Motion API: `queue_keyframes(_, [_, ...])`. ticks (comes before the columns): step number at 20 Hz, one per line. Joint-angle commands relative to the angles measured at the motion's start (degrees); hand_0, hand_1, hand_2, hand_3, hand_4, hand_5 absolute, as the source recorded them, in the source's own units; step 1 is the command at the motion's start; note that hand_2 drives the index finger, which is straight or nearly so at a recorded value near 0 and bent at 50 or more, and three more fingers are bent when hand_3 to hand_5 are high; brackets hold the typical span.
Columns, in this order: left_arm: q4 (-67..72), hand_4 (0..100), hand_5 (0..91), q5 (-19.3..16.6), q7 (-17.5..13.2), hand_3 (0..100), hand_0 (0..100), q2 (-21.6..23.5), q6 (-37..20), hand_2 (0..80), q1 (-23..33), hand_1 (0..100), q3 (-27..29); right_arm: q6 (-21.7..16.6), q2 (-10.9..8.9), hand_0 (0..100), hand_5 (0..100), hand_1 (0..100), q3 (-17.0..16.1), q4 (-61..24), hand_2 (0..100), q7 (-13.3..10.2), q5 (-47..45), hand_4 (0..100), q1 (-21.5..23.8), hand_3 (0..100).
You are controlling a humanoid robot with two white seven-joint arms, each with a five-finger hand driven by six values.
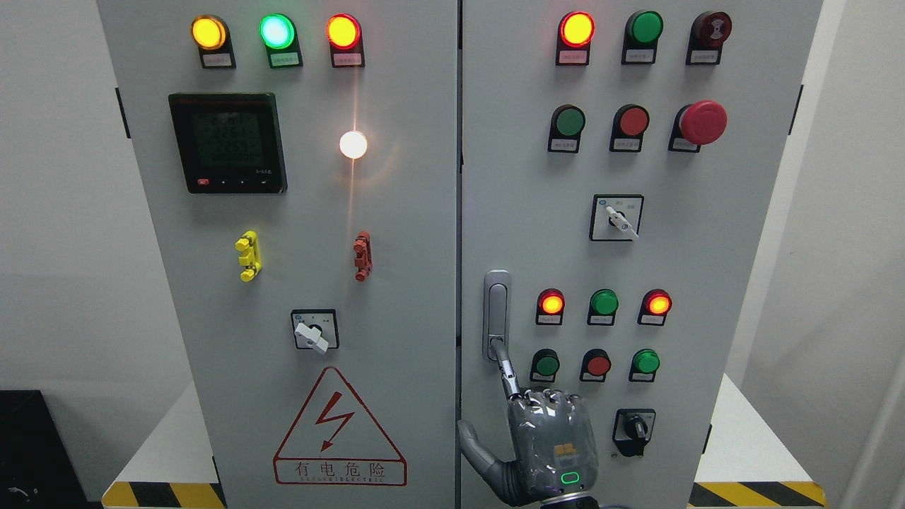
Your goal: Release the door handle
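Handle (497, 314): one, silver, upright, on the right door (742, 268) close to its left edge, a little below mid-height. One hand in my view, the right hand (548, 442), up from the bottom edge just right of centre, its back toward me. Its index finger (508, 375) is stretched up, and the tip meets the handle's lower end; whether it hooks behind I cannot tell. The other three fingers are curled into the palm and the thumb (475, 445) sticks out left, so nothing is gripped. The left arm does not show. Right of the handle I count three round lamps (604, 302) in a row, red lit, green, red lit. Under them are three buttons (598, 364): green, red, green. One black selector (634, 428) sits beside the hand. Higher up is one white-lever switch (616, 218), then a row of a green button, a red one and one red mushroom stop (702, 122). The top row has one lit red lamp, one green button and one dark red buzzer. The left door (396, 318) carries three lit lamps on top (yellow, green, red), one meter (228, 143), one glaring white lamp (353, 144), one yellow clip (248, 255), one red clip (362, 255), one switch (314, 331) and one warning triangle (339, 431). Two hazard stripes sit at the bottom corners.
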Motion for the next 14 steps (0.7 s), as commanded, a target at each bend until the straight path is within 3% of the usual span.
queue_keyframes(1, [0.0, 0, 0.0, 0.0, 0.0, 0, 12, 0.0, 0.0, 0.0, 1.0, 56, 0.0, 0.0, 0.08, 31, 100, 20, 0.1, 0.9, 10, 0.3, 0.0, 100, 0.2, 100])
queue_keyframes(14, [0.0, 0, 0.0, 0.0, 0.0, 0, 12, 0.0, 0.0, 0.0, 1.0, 56, 0.0, 0.6, 0.08, 31, 100, 20, 0.1, 0.9, 10, 0.4, 0.0, 100, 0.6, 100])
